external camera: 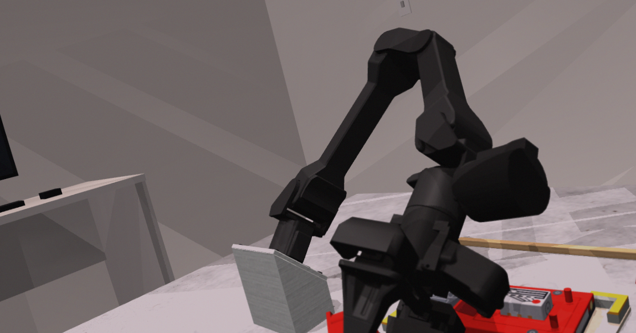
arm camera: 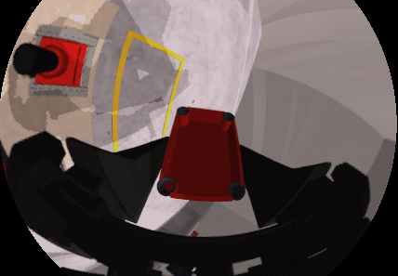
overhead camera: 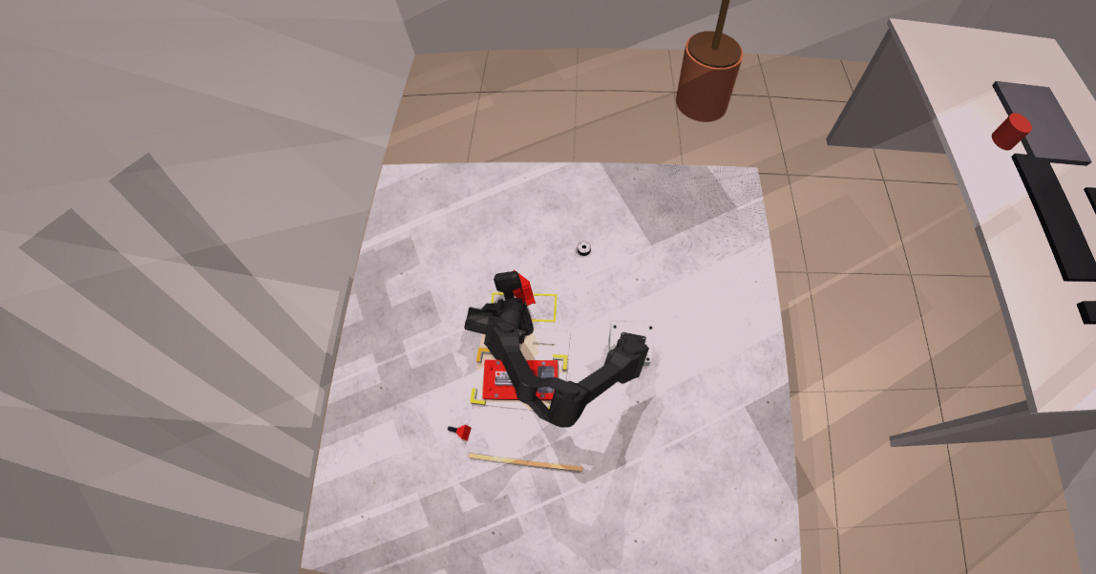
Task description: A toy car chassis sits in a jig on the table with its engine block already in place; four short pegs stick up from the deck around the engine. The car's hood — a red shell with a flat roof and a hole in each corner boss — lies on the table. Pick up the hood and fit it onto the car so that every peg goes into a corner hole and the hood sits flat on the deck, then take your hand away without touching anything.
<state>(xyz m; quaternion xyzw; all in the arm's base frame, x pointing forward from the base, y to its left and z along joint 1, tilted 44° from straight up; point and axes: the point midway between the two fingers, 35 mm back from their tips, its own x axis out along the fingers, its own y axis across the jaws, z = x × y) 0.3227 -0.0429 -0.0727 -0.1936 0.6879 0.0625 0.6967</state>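
The hood [arm camera: 200, 155] is clamped between the gripper [arm camera: 199, 171] fingers, aloft (underside and four corner holes facing the wrist camera). The chassis [overhead camera: 501, 385] lies back toward the arm's base, pegs [external camera: 567, 294] upright.

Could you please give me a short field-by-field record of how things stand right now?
gripper: shut on the hood
hood: red, lifted off the table, underside and corner holes facing the wrist camera
chassis: in its jig, partly under the arm
engine block: seated on the deck
pegs: uncovered
stage: hood carried, not yet fitted
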